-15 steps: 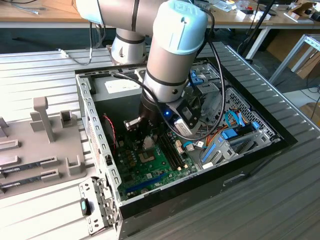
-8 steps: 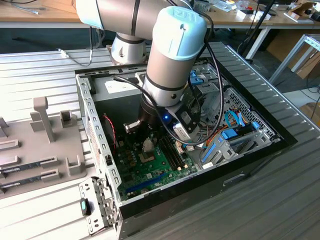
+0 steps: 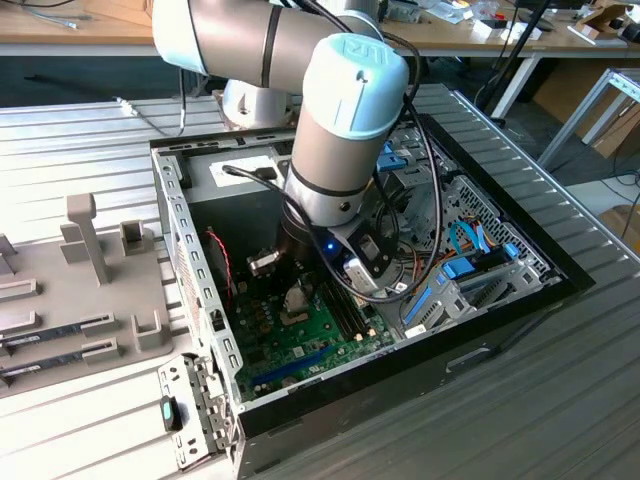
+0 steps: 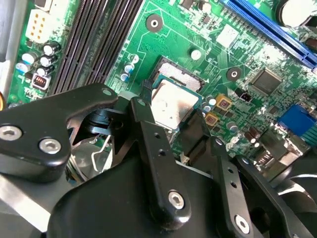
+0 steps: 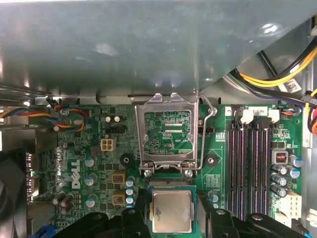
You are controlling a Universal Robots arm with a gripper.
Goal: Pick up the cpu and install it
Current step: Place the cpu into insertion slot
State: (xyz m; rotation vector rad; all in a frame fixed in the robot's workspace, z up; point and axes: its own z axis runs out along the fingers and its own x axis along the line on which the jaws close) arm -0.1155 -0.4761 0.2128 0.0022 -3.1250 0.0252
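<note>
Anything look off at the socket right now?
The cpu, held in the tool, does not cover the socket squarely: a strip of contacts shows past one edge, so it looks offset or not yet seated. The load frame stands open. I see no damage.

Robot arm (image 3: 345, 120) down inside the open computer case (image 3: 185, 250), wrist just above the green motherboard (image 3: 300, 345)

Fingers (image 4: 148, 134) of the hand (image 4: 174, 130) mask the near edge of the cpu (image 4: 171, 101); in the exterior view the arm (image 3: 340, 140) screens the middle of the motherboard (image 3: 300, 345).
</note>
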